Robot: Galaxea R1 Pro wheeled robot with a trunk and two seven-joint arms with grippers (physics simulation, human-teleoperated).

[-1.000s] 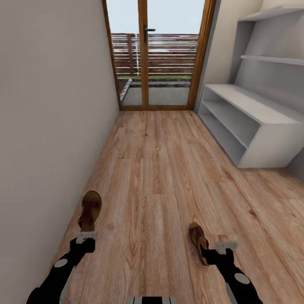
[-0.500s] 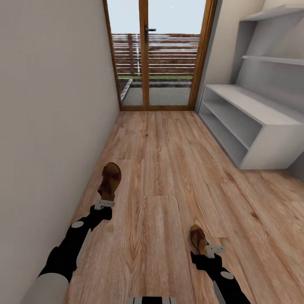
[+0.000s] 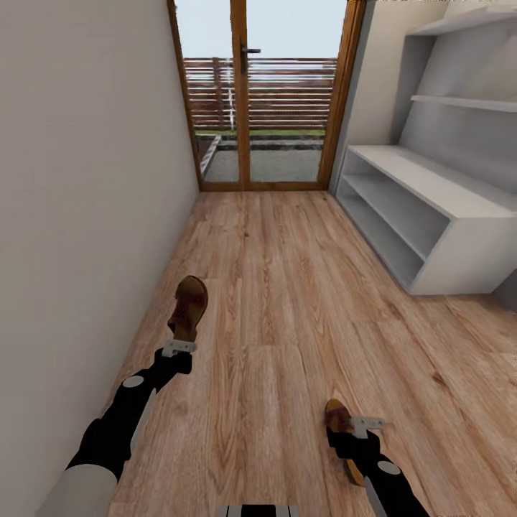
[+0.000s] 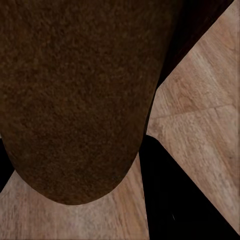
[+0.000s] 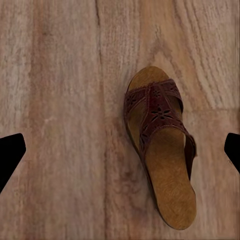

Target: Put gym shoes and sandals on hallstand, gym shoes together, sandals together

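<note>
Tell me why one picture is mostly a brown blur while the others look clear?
Left wrist view: the held sandal sits against the lens, soft and dim. Right wrist view: the other sandal lies sharp and evenly lit on the floor. Head view: the glass door looks bright.

- Light brown wood-grain plank corridor floor (image 3: 287, 287), matt, knots showing.
- Brown leather sandal with perforated strap and tan suede-like footbed (image 5: 160, 145), lying on the planks.
- Dark brown rough-textured sandal sole (image 4: 75, 95).
- Light-grey, smooth matt hallstand (image 3: 431, 215).
</note>
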